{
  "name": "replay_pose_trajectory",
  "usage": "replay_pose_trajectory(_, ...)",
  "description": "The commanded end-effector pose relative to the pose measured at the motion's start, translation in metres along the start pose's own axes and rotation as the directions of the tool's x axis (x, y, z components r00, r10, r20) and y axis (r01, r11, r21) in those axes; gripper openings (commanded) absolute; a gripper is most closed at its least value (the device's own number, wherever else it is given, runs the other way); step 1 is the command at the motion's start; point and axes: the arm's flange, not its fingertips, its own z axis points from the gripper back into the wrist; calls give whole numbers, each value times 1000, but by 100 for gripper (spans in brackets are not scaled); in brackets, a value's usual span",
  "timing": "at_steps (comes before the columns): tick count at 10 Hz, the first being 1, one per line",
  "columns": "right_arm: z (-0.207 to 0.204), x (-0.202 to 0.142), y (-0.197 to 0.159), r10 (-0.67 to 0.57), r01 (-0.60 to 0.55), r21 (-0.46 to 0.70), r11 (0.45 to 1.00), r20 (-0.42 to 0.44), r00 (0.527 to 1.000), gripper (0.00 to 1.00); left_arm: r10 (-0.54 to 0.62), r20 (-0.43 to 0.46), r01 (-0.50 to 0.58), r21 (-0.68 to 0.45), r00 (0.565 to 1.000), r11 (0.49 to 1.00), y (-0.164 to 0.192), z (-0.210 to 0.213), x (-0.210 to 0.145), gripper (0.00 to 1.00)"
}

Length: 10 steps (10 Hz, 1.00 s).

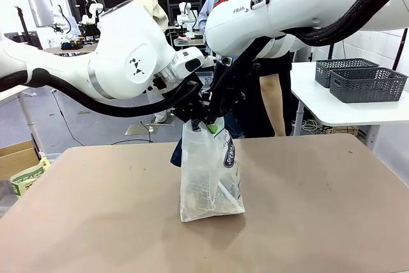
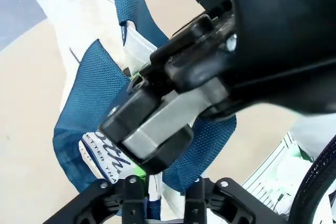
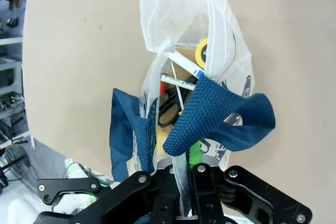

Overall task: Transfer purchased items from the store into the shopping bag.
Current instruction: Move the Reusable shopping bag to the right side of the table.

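Item: translucent clear plastic shopping bag [image 1: 209, 177] with navy woven strap handles and navy lettering, standing upright near the middle of the tan bench [image 1: 319, 209], its long axis vertical and its mouth drawn up to my two grippers above it. My right gripper [image 3: 185, 174] was shut tight on the bag's top edge, clear film and a navy strap [image 3: 210, 114] pinched between its fingers. My left gripper [image 2: 163, 195] sat just beside it at the same rim, fingers narrow, with strap and film lying between them; I could not tell whether they had actually bitten. Both of my hands were about equally near the mouth, the bag hanging straight down from the fingers. Contents seen through the mouth: a yellow round object [image 3: 202, 51], white sticks and something dark, not identifiable. Dark grey lattice plastic baskets [image 1: 367, 84] stood on a white side table well apart, at far right. My right gripper blocked most of the left wrist view.
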Motion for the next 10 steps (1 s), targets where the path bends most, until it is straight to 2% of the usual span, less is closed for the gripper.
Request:
replay_pose_trajectory(1,-1,2,-5,14,-14,40,999,-5,1000,4,21,23,-22,43,1000,999,-1,5,-12,0)
replay_pose_trajectory(7,6,-7,-5,53,-55,53,997,31,998,4,22,33,-23,28,999,999,0,13,-19,0)
replay_pose_trajectory(9,7,-7,-5,72,-74,58,996,40,997,4,17,21,-18,78,1000,997,-4,12,-18,0)
replay_pose_trajectory(10,9,-10,-5,114,-118,96,988,42,993,11,5,26,-5,20,1000,1000,-1,10,-11,0)
